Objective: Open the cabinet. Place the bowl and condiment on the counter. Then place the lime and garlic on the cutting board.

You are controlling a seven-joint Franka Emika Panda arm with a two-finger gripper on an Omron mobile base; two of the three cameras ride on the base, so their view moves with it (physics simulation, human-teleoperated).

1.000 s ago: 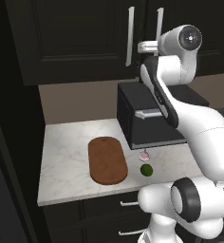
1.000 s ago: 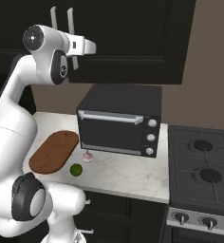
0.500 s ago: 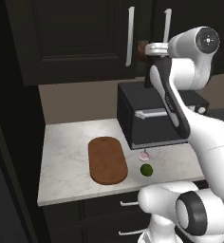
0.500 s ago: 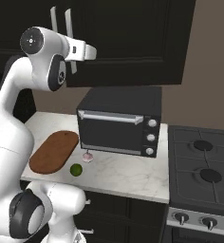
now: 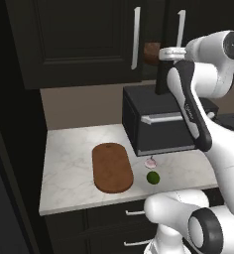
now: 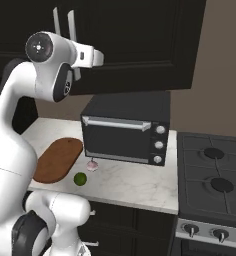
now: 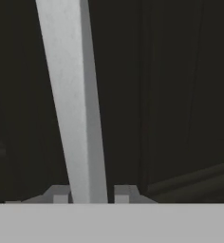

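Observation:
My gripper (image 7: 90,193) is shut on the long silver handle (image 7: 73,104) of the cabinet's right door (image 5: 188,30), high above the counter. That door stands slightly ajar. In the gap between the two doors a piece of the brown wooden bowl (image 5: 151,53) shows. The condiment is hidden inside the cabinet. Down on the marbled counter (image 5: 69,163) lies the reddish-brown cutting board (image 5: 112,167). The dark-green lime (image 5: 152,177) and the pale garlic (image 5: 150,162) rest to the board's right, off the board, in front of the oven.
A black toaster oven (image 5: 158,119) stands on the counter right under my arm. The left cabinet door (image 5: 79,39) is closed. A gas stove (image 6: 215,170) adjoins the counter on the right, and dark drawers (image 5: 114,218) run below.
My hand has pulled the right door's handle toward me and to the right. The door has swung out, opening a gap where the bowl now shows.

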